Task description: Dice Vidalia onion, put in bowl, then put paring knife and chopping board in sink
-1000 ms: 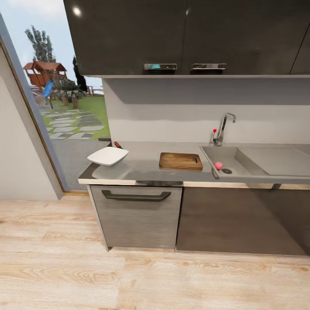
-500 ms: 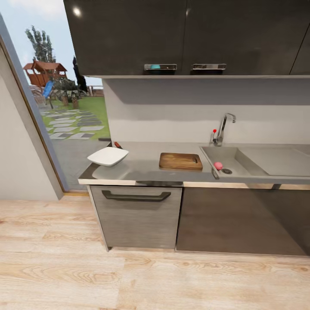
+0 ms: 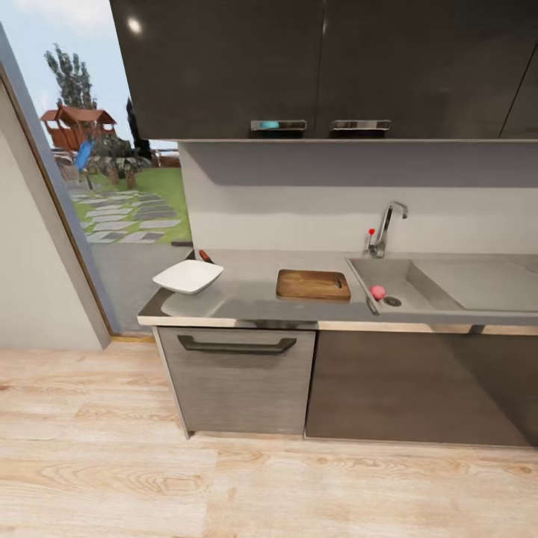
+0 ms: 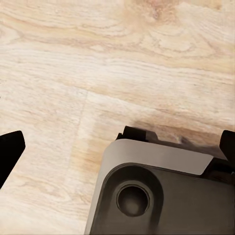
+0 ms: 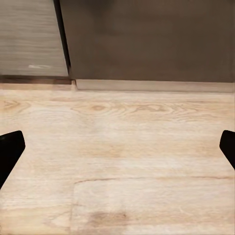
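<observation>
Both your grippers, left (image 4: 117,147) and right (image 5: 117,147), hang spread wide over the light wood plank floor (image 3: 224,478), holding nothing. Roll in square to the grey metallic countertop (image 3: 254,291); brown wooden chopping board (image 3: 313,285) at twelve o'clock, pink round onion (image 3: 378,291) in the steel sink (image 3: 418,276) at one, white squarish bowl (image 3: 188,276) at eleven, red-handled knife (image 3: 204,256) just behind it
</observation>
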{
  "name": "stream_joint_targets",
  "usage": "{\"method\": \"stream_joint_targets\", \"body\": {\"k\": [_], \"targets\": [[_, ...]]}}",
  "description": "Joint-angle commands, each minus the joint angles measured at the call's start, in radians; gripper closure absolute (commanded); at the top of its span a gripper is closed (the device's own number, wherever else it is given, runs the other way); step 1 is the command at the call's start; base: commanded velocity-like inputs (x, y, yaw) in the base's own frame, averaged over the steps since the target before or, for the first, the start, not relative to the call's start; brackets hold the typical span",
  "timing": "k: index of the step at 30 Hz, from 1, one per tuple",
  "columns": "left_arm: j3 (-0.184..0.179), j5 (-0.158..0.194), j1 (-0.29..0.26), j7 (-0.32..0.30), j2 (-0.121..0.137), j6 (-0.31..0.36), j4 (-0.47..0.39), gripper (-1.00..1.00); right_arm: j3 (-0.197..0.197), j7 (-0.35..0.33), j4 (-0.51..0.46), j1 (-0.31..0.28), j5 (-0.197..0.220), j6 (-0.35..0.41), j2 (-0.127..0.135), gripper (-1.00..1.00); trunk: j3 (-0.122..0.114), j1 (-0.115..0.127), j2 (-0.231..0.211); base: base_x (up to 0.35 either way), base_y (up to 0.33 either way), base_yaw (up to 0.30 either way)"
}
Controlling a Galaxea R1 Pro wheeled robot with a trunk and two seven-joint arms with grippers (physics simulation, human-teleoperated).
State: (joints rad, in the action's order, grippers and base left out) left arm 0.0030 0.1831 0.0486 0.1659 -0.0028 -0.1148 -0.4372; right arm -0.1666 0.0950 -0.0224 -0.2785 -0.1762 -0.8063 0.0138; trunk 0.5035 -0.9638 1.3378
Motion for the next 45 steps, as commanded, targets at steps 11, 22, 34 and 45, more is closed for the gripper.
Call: {"method": "stream_joint_targets", "body": {"k": [11, 22, 34, 45], "targets": [[0.0, 0.007, 0.0, 0.001, 0.0, -0.002, -0.002, -1.0, -0.004, 0.008, 0.001, -0.001, -0.011, -0.002, 0.0, -1.0, -0.034, 0.042, -0.077, 0.0, 0.0, 0.0], [0.0, 0.007, 0.0, 0.001, 0.0, -0.002, -0.002, -1.0, -0.004, 0.008, 0.001, -0.001, -0.011, -0.002, 0.0, -1.0, -0.068, 0.084, -0.154, 0.0, 0.0, 0.0], [0.0, 0.007, 0.0, 0.001, 0.0, -0.002, -0.002, -1.0, -0.004, 0.008, 0.001, -0.001, -0.011, -0.002, 0.0, -1.0, -0.106, 0.13, -0.238, 0.0, 0.0, 0.0], [0.0, 0.007, 0.0, 0.002, 0.0, -0.002, -0.002, -1.0, -0.004, 0.008, 0.001, -0.001, -0.011, -0.002, 0.0, -1.0, -0.14, 0.173, -0.315, 0.0, 0.0, 0.0]]}}
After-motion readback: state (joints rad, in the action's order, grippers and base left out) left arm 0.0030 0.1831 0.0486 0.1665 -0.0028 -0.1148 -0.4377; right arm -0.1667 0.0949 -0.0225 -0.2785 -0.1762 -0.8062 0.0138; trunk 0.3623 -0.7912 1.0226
